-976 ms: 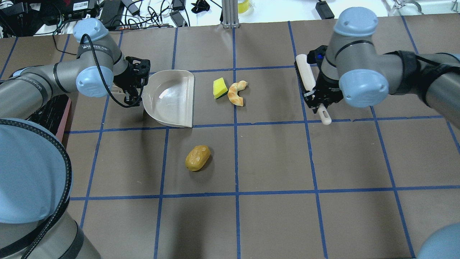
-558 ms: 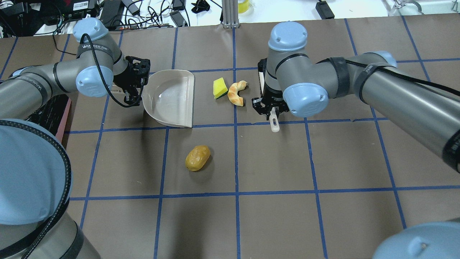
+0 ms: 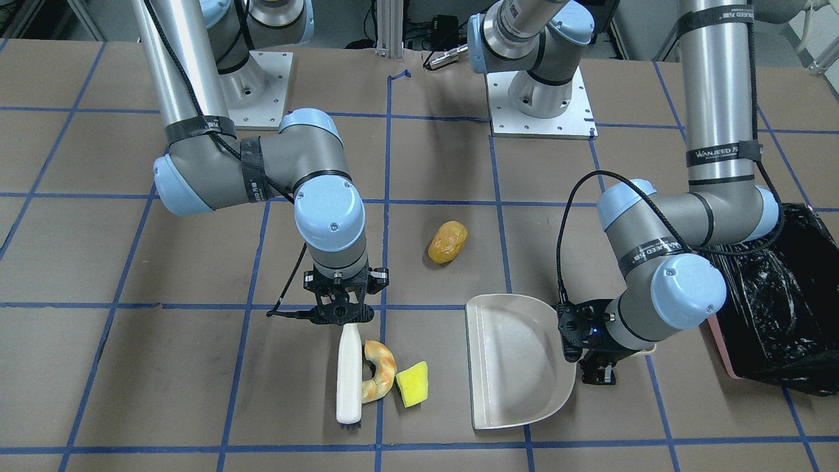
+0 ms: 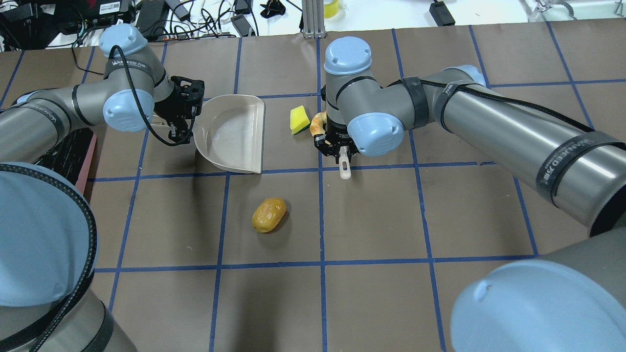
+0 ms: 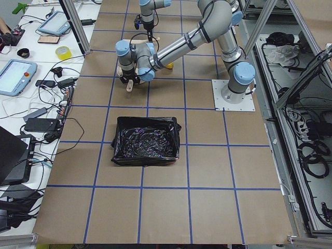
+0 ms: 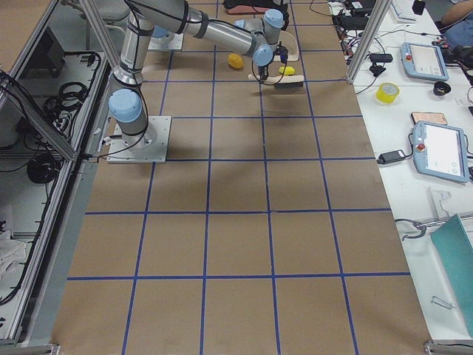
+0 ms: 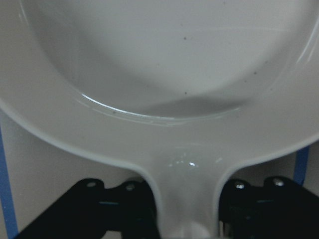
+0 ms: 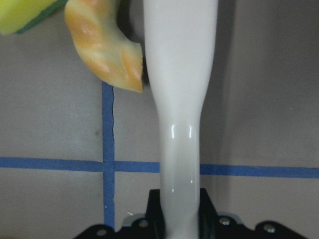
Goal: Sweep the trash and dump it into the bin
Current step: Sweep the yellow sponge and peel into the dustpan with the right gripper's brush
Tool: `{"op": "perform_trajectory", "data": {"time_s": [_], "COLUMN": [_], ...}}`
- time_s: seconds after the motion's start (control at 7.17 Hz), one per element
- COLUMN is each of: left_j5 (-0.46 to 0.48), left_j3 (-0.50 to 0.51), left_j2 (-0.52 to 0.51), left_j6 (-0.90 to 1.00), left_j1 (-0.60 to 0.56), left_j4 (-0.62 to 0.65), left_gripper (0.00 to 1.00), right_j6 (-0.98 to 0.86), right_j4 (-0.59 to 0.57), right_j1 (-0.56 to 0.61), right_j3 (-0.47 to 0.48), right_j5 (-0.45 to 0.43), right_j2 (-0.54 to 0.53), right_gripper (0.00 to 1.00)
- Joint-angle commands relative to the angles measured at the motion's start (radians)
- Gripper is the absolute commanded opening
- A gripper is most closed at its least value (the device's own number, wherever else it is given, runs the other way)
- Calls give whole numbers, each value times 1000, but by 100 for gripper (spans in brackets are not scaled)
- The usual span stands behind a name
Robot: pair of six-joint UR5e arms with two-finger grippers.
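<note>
My right gripper (image 3: 341, 313) is shut on the handle of a white brush (image 3: 349, 370), which lies along the table with its side against the tan crescent (image 3: 380, 370). The yellow-green sponge wedge (image 3: 413, 383) lies just beyond the crescent, toward the dustpan. My left gripper (image 3: 586, 341) is shut on the handle of the cream dustpan (image 3: 518, 367), which rests flat and empty with its mouth toward the trash. The golden-brown potato (image 4: 269, 214) lies apart, nearer the robot. The pink bin with its black bag (image 3: 780, 295) stands behind my left arm.
Two arm base plates (image 3: 541, 98) are bolted at the robot's side of the table. Cables and power bricks (image 4: 195, 14) lie past the far edge. Tablets and a tape roll (image 6: 386, 92) sit on a side bench.
My right arm has swung left across the table with the brush, from well right of the trash to up against the crescent. The left arm, dustpan and potato have not moved.
</note>
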Motion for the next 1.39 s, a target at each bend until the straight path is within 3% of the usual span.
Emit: {"op": "perform_trajectory", "data": {"time_s": [0.0, 0.56, 1.25], "left_j5": [0, 0, -1], "left_j3": [0, -2, -2], "left_j2": [-1, -2, -5], "left_j6": [-1, 0, 1], "left_j1": [0, 0, 0], "left_j4": [0, 0, 0], "left_gripper": [0, 0, 0], "right_j6": [94, 306, 515], "right_j4": [-6, 5, 48], "right_j1": [48, 183, 289], "right_j3": [-14, -178, -367], "right_j5": [0, 28, 149], "right_j2": [26, 118, 198], "right_gripper": [0, 0, 0]}}
